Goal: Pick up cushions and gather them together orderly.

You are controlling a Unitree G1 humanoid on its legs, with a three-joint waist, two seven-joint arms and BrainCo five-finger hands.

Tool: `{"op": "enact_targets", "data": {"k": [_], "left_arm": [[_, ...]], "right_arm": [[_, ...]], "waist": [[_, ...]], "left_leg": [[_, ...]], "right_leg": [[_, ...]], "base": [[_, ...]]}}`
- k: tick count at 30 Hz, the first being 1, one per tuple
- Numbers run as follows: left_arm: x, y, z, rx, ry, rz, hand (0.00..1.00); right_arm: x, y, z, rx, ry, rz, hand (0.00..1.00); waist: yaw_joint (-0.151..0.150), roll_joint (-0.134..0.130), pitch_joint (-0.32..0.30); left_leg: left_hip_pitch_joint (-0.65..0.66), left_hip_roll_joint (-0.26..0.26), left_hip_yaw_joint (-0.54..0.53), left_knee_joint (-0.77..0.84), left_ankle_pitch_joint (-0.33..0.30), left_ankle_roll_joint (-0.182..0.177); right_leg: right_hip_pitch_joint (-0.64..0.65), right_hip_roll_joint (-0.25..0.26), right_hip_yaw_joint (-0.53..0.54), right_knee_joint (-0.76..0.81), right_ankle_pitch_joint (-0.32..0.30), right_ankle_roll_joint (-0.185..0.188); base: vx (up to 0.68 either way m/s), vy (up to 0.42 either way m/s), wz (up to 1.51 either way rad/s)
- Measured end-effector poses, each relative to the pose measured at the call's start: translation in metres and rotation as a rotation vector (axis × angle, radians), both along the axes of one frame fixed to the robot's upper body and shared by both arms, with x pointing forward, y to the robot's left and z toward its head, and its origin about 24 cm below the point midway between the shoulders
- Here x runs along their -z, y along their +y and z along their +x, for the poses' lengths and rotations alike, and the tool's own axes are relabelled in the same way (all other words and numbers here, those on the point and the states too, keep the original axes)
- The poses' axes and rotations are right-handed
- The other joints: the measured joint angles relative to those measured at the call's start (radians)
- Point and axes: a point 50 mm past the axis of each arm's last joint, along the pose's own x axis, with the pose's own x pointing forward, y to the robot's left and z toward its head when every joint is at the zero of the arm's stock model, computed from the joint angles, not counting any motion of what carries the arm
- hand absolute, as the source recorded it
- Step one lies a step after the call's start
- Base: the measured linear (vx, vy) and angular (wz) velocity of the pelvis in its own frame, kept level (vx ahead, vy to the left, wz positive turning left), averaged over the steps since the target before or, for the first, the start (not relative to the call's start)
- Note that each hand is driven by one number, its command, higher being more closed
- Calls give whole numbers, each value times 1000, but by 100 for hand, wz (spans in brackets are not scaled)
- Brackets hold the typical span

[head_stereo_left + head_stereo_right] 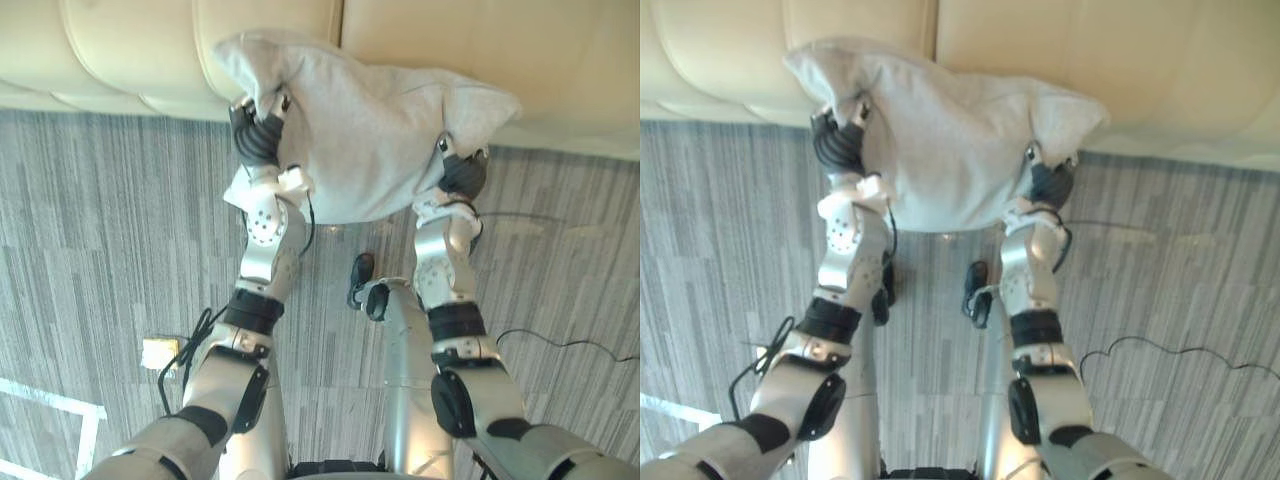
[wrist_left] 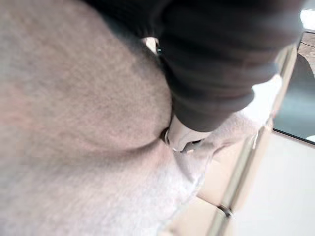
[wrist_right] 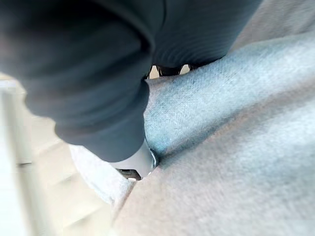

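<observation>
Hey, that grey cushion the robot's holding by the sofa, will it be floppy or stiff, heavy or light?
Probably soft and floppy: the cushion dents where the left hand and right hand press in, and its corners bunch up. Likely light for its size, since two hands at its sides hold it off the floor.

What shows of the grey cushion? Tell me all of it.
The cushion is light grey, of soft woven-looking fabric, plump, with pointed corners. It hangs above the carpet, held between the left hand and right hand, which dent its sides. Behind it is the cream sofa; whether they touch cannot be told.
</observation>
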Motion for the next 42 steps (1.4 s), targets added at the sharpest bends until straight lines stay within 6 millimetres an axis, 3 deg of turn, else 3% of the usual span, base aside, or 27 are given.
{"op": "enact_targets", "data": {"k": [1, 4, 6, 8, 12, 15, 18, 19, 20, 21, 22, 24, 26, 27, 28, 29, 31, 32, 34, 35, 36, 38, 40, 42], "left_arm": [[12, 0, -7, 7, 21, -2, 100], [31, -2, -26, 34, 43, -2, 100], [54, 3, -43, 31, 91, -15, 100], [66, 8, -53, 28, 117, -22, 100], [90, 17, -77, 15, 184, -30, 100], [103, 18, -88, 35, 222, -10, 100], [117, 22, -96, 46, 278, 25, 100], [123, 23, -98, 61, 299, 54, 100], [131, 23, -98, 78, 334, 91, 100], [135, 24, -99, 81, 352, 106, 100], [142, 27, -99, 83, 387, 132, 100], [148, 29, -100, 88, 416, 155, 100], [151, 28, -100, 110, 421, 170, 100], [152, 27, -100, 124, 423, 176, 100], [156, 24, -101, 138, 441, 182, 100], [159, 21, -101, 150, 460, 178, 100], [165, 18, -101, 179, 482, 196, 100], [169, 12, -103, 203, 497, 183, 100], [168, 7, -103, 220, 494, 151, 100], [167, 4, -103, 222, 488, 139, 100], [165, 3, -103, 224, 476, 128, 100], [163, 0, -103, 228, 468, 117, 100], [161, -3, -103, 235, 462, 105, 100], [161, -4, -103, 242, 461, 109, 100]], "right_arm": [[11, 1, -9, 3, 11, 5, 100], [32, -2, -36, 21, 26, -28, 100], [52, 0, -56, 12, 81, -73, 100], [64, 3, -68, -4, 119, -97, 100], [88, 6, -93, -47, 208, -153, 100], [100, 4, -102, -55, 258, -170, 100], [112, 2, -109, -64, 320, -215, 100], [118, 1, -111, -62, 348, -232, 100], [127, -2, -111, -65, 390, -251, 100], [132, -2, -111, -71, 412, -258, 100], [140, -3, -112, -85, 452, -273, 100], [147, -7, -113, -116, 490, -304, 100], [151, -12, -114, -122, 509, -333, 100], [151, -15, -114, -120, 512, -343, 100], [151, -18, -113, -119, 518, -358, 100], [149, -22, -107, -120, 514, -384, 100], [149, -30, -106, -92, 527, -380, 100], [150, -35, -111, -76, 534, -381, 100], [143, -38, -115, -56, 507, -376, 100], [135, -39, -117, -41, 471, -374, 100], [122, -41, -117, -25, 413, -372, 100], [114, -42, -116, -12, 374, -372, 100], [110, -43, -112, 1, 348, -371, 100], [113, -46, -112, 9, 362, -368, 100]], "waist": [[-1, -12, -38], [-3, -19, -54], [-1, -23, -111], [4, -25, -123], [13, -24, -207], [12, -21, -231], [7, -20, -231], [2, -22, -232], [0, -20, -232], [0, -19, -235], [-1, -9, -240], [-2, 0, -244], [-14, -3, -256], [-22, -7, -258], [-28, 2, -261], [-12, 47, -265], [-22, 59, -268], [-38, 73, -276], [-42, 75, -278], [-31, 77, -280], [-7, 79, -283], [3, 79, -289], [7, 81, -296], [6, 80, -297]], "left_leg": [[42, 0, 10, -31, 0, 0], [220, 1, 26, -108, -3, -3], [348, 5, 50, -172, -8, 0], [451, 11, 68, -209, -16, 4], [582, 34, 114, -236, -62, 9], [634, 33, 130, -233, -100, 14], [692, 34, 140, -235, -137, 8], [712, 35, 140, -242, -143, 7], [748, 36, 138, -281, -138, 19], [762, 36, 140, -302, -134, 25], [793, 35, 140, -350, -127, 25], [849, 41, 137, -431, -112, 10], [896, 52, 137, -494, -99, -26], [919, 50, 134, -508, -99, -52], [952, 51, 120, -520, -113, -76], [964, 85, 81, -542, -101, -82], [994, 97, 16, -522, -46, -106], [981, 124, -37, -437, -30, -107], [917, 154, -55, -258, 39, -75], [865, 185, -35, -131, 115, -56], [795, 221, 15, 8, 113, -43], [746, 222, 63, 43, 69, -34], [714, 198, 122, -52, 8, -14], [724, 156, 135, -220, 10, -5]], "right_leg": [[37, -1, 1, -30, 0, 0], [216, 3, -7, -120, 9, 16], [343, 13, -5, -206, 22, 33], [448, 22, 0, -267, 34, 42], [577, 42, 25, -346, 41, 52], [615, 35, 32, -332, 34, 64], [607, 21, 24, -230, 62, 101], [597, 14, 18, -190, 80, 102], [568, 10, 10, -143, 119, 79], [564, 10, 8, -145, 115, 67], [558, 15, 5, -197, 93, 53], [548, 31, 17, -377, 109, 53], [550, 54, 58, -675, 262, 63], [563, 54, 88, -798, 371, 72], [592, 65, 106, -834, 506, 30], [584, 106, 101, -789, 471, 13], [554, 119, 80, -612, 339, -11], [602, 128, 27, -590, 283, -27], [676, 145, -14, -605, 248, -47], [731, 158, -26, -639, 239, -59], [784, 168, -30, -680, 233, -71], [810, 166, -33, -707, 235, -73], [855, 157, -47, -746, 237, -75], [882, 145, -55, -753, 237, -75]], "base": [[124, -10, -6], [121, 18, -5], [116, 47, -19], [121, 71, -21], [112, 84, -29], [95, 68, -21], [67, 44, -16], [131, 2, -9], [106, -14, -8], [153, -38, -19], [174, -39, -24], [316, -91, -29], [370, -161, -3], [442, -245, 18], [441, -237, -13], [372, -223, -24], [336, -226, 17], [392, -248, 73], [362, -234, 63], [348, -217, 35], [262, -146, 18], [205, -80, 11], [210, 6, 19], [157, 86, 16]]}}
